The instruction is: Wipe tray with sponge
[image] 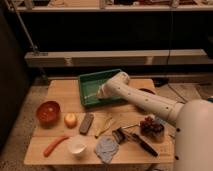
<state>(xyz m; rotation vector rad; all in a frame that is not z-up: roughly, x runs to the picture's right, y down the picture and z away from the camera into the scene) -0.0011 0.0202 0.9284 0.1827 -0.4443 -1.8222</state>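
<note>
A wooden table (60, 92) carries a scatter of items; a round red bowl (48, 112) sits near its left edge, with a small orange-yellow fruit (70, 119) just beside it; a dark grey oblong block (86, 123) lies right of the fruit; a slim yellowish piece (104, 126) lies further right; along the front edge lie an orange carrot-like stick (55, 145), a small white cup (77, 146) and a crumpled blue-grey cloth (106, 149); a black-handled tool (145, 145) lies near a dark red bunch of grapes (151, 126).

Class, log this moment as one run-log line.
task: wipe tray | gripper: inside green tray, low over floor | sponge: not discernible | red bowl: untouched
</note>
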